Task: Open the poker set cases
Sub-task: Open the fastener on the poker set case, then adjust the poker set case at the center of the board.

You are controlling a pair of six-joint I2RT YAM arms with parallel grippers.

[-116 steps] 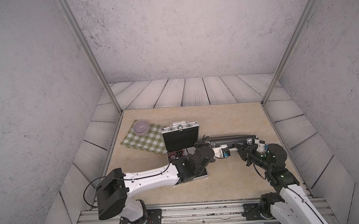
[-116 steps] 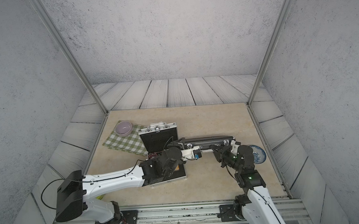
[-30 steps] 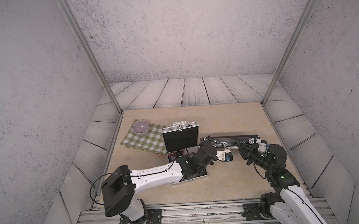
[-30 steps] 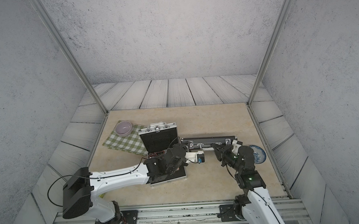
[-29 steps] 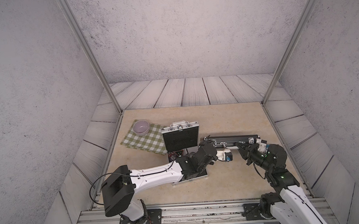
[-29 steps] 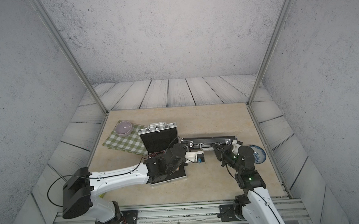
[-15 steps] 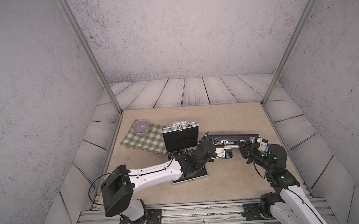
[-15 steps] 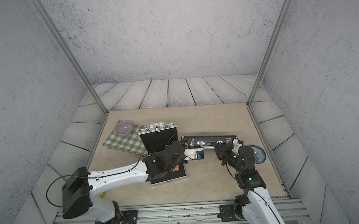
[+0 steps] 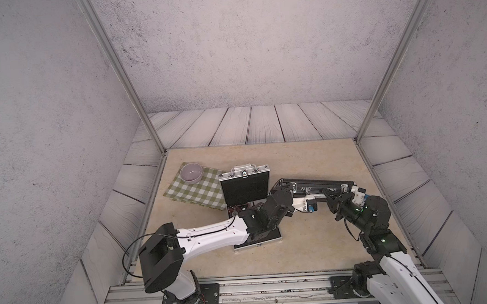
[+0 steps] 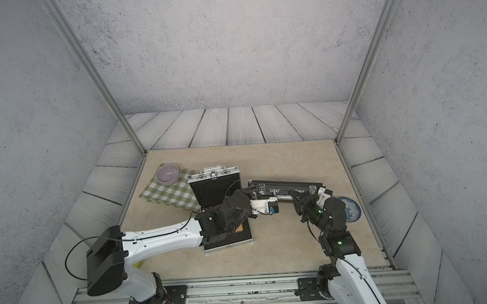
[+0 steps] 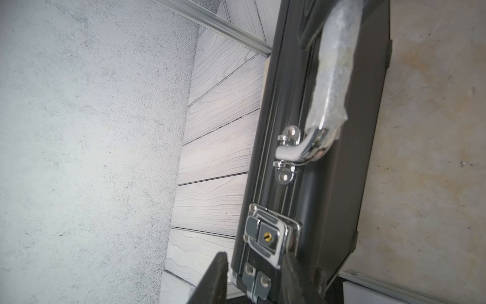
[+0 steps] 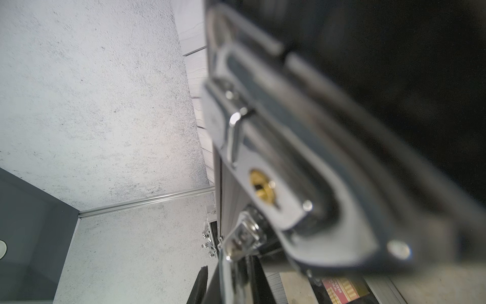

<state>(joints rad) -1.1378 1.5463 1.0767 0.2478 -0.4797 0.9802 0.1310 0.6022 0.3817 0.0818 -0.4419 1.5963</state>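
Your left jaws stand spread around the black rectangular case's [image 9: 318,183] chrome latch [image 11: 268,237], right jaws pressed together; flip it outward gently.

The scene is lit evenly and softly from above. In both top views the table [image 9: 313,249] is shown bright and sharp, and only a faint, diffuse shadow is cast on it beneath the white arm [image 9: 212,235]. Wide-angle distortion is betrayed by the metal posts [image 9: 118,73], which are splayed outward toward the corners. In the left wrist view the latch [image 11: 268,237] is rendered crisply, and small glints are thrown off the chrome handle [image 11: 302,152]. In the right wrist view the near latch [image 12: 278,184] is badly out of focus and the black case [image 12: 394,65] is lost in darkness, while the speckled wall [image 12: 92,92] behind is shown sharp.
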